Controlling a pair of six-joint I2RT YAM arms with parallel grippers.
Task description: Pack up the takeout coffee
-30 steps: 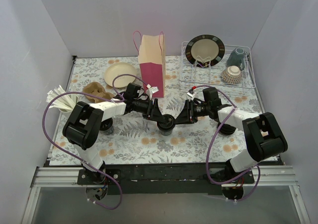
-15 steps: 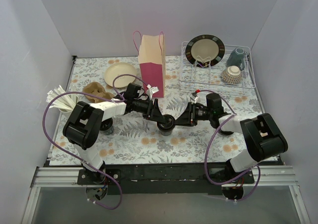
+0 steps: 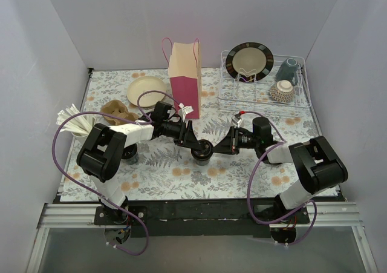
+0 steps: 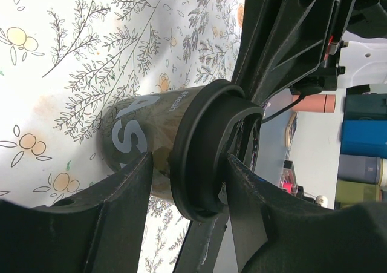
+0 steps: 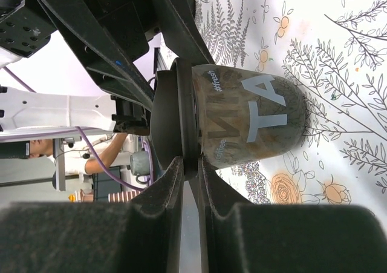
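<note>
The takeout coffee (image 3: 202, 151), a small see-through grey cup with a black lid, stands upright mid-table in front of the pink and tan paper bag (image 3: 185, 79). My left gripper (image 3: 195, 141) reaches it from the left. In the left wrist view its fingers (image 4: 124, 206) straddle the lid (image 4: 208, 149), one on the cup wall under the rim, one on the lid top. My right gripper (image 3: 216, 147) reaches from the right. In the right wrist view its fingers (image 5: 166, 194) pinch the lid's rim (image 5: 187, 121) beside the printed cup (image 5: 254, 121).
A wire dish rack (image 3: 266, 94) at the back right holds a dark plate (image 3: 249, 60), a teal cup (image 3: 288, 71) and a patterned bowl (image 3: 281, 90). A beige plate (image 3: 146, 90), a brown piece (image 3: 119, 110) and white sticks (image 3: 75, 123) lie at the left.
My right gripper has closed on the cup's lid. The left gripper and the cup have stayed in place.
</note>
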